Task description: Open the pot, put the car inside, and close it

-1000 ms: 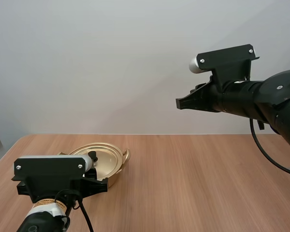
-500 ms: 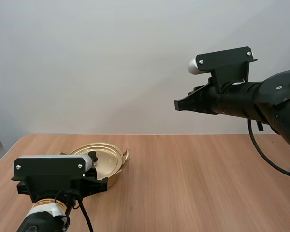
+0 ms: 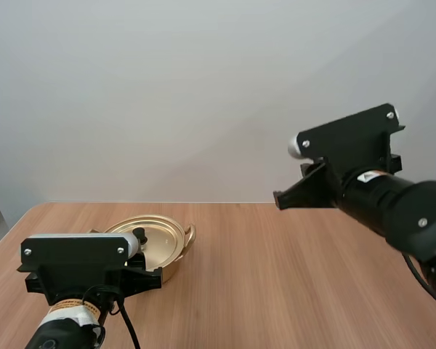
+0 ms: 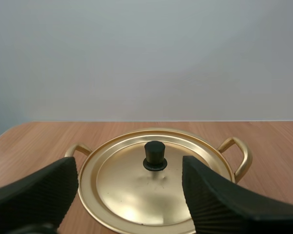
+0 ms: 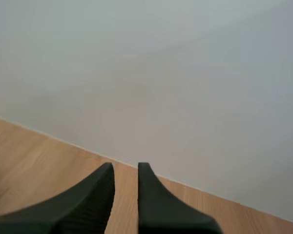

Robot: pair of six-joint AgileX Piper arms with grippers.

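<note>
Holding the left gripper (image 4: 130,165) wide open and empty, just short of the pot (image 3: 176,254), facing the knob (image 4: 155,155) on the lid (image 4: 136,195). Sitting lidded on the table (image 3: 291,283), toward its left end. Hanging the right gripper (image 5: 126,168) above the table, well apart from the pot, nearly closed, gripping nothing.

I count one round gold metal pot (image 3: 171,267), one gold lid (image 4: 151,187), one black knob (image 4: 155,155), and two looped gold handles (image 4: 238,153), I believe, since one is half hidden. There is one wooden table (image 3: 291,276) and two black grippers: left gripper (image 4: 129,195), right gripper (image 5: 124,168).
</note>
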